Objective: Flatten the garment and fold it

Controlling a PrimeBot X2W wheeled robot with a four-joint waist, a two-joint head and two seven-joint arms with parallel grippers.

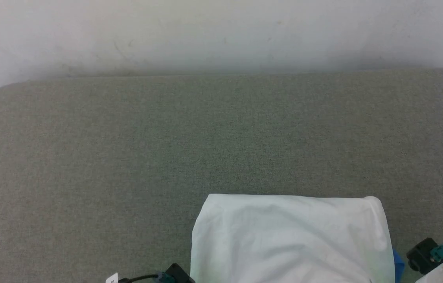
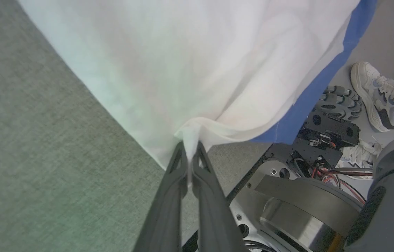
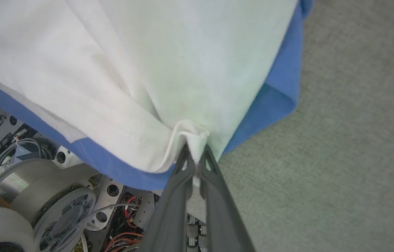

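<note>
Our left gripper (image 2: pixel 190 148) and right gripper (image 3: pixel 195 149) each clamp a near corner of the shirt (image 1: pixel 292 239), which lies across the near edge of the surface (image 1: pixel 87 157), stretching away from both.
</note>
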